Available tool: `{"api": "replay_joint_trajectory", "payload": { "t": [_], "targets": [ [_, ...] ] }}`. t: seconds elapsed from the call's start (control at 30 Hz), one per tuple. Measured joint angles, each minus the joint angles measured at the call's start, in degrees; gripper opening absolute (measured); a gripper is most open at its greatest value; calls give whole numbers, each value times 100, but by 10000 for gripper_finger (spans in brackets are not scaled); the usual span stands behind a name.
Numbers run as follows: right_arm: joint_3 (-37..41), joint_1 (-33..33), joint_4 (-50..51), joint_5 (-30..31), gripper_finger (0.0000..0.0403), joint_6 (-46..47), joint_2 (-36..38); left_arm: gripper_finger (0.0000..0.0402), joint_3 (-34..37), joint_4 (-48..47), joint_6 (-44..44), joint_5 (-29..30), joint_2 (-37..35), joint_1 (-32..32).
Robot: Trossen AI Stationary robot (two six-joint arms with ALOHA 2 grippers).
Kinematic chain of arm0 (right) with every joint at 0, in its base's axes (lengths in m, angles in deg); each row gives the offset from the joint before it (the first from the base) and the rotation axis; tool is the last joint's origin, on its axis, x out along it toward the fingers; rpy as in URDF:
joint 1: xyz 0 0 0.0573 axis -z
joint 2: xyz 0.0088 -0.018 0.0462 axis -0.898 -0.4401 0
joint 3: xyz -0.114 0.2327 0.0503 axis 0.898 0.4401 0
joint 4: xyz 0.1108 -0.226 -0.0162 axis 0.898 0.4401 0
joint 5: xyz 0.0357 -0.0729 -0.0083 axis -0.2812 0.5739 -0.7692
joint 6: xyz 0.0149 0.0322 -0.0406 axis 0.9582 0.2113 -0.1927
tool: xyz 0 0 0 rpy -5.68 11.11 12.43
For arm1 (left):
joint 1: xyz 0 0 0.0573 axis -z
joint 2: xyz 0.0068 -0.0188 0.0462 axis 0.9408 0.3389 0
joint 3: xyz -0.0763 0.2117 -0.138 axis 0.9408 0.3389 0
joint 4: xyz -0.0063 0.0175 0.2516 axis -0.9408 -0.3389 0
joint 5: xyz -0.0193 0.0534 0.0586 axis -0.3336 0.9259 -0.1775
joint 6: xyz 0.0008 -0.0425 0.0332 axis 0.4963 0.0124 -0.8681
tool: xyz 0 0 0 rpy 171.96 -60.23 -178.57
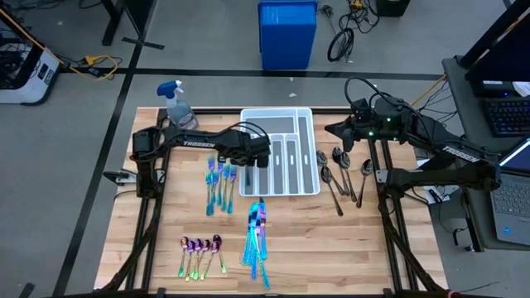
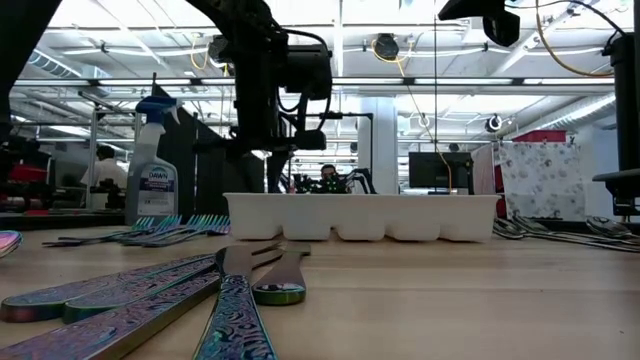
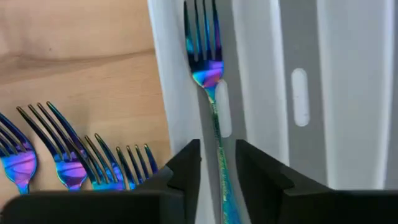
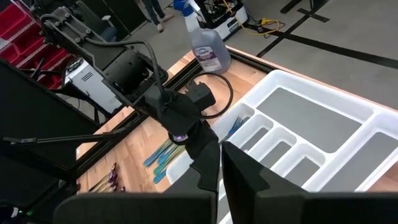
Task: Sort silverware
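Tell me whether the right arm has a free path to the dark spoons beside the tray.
Probably yes. The dark spoons lie bare on the table right of the tray, and the right gripper hangs high above the table, nothing between.

1. The table (image 1: pixel 331 248) is pale wood with visible grain, smooth and faintly satin.
2. The forks (image 3: pixel 68 155) are polished metal with a glossy blue-violet iridescent sheen.
3. The tray (image 1: pixel 308 116) is smooth white plastic, matt.
4. The left tool (image 3: pixel 217 171) looks like matt black plastic.
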Motion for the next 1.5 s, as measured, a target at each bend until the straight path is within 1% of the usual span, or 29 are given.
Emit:
{"api": "replay_joint_trajectory", "payload": {
  "t": [0.1,0.17,0.23,0.3,0.4,0.5,0.6,0.67,0.73,0.83,1.0,1.07,1.13,1.2,1.27,1.37,1.5],
  "targets": [
    [2,-2,0,0,0,0,0,119,0,6,5,0,0,-2],
    [2,-2,1,0,0,0,0,122,0,4,13,-10,-6,-12],
    [2,-1,5,1,0,-1,0,122,-4,-134,11,-147,-112,-44],
    [2,0,19,2,0,-12,0,122,-102,-599,6,-292,-214,-55],
    [0,0,137,2,0,-20,0,122,-283,-1851,92,-370,-440,-6],
    [2,-4,349,2,0,-20,0,122,-278,-3198,670,-201,-732,132],
    [2,0,547,192,0,44,-8,122,-53,-3287,785,-101,-1043,194],
    [2,3,605,298,0,33,-19,122,159,-3126,584,-284,-1192,247],
    [2,7,654,303,0,-2,-49,122,412,-2991,486,-611,-1316,341],
    [2,44,697,296,0,41,-113,122,928,-2183,519,-1042,-1605,511],
    [4,114,844,247,0,138,-186,122,1751,-1303,1204,-1115,-2014,708],
    [3,139,822,243,0,256,-204,122,2063,-950,1327,-1282,-2191,746],
    [4,151,830,250,2,344,-221,123,2316,-1083,1528,-1363,-2243,797],
    [2,151,817,251,6,364,-237,125,2555,-892,1728,-1360,-2303,835],
    [2,151,815,258,13,449,-269,131,2822,-693,1764,-1375,-2337,851],
    [3,153,776,284,24,602,-308,147,3102,60,1755,-1487,-2341,847],
    [2,159,683,295,39,773,-382,169,3322,692,1860,-1525,-2334,845]
  ]
}}
